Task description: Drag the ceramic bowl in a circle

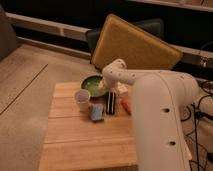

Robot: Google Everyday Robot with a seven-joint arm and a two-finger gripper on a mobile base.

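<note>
The white arm [150, 95] stretches forward-left, hand [103, 86] dipped low.

The slatted wooden tabletop [75, 142] carries the ceramic bowl [90, 83] near its far edge, the hand [106, 86] at the bowl's right rim. Toward the middle sit a white cup [82, 100], a blue object [97, 112] (unidentifiable), a dark container [111, 102] and an orange item [126, 105].

I've got the gripper [104, 86] at the right rim of the ceramic bowl [90, 83]. White cup [82, 100] crowds the bowl's front, blue pack [97, 113] and dark can [111, 102] front-right, orange item [126, 105] beside the can. Table [80, 145] front half is bare boards. Arm [155, 100] blocks the right.
</note>
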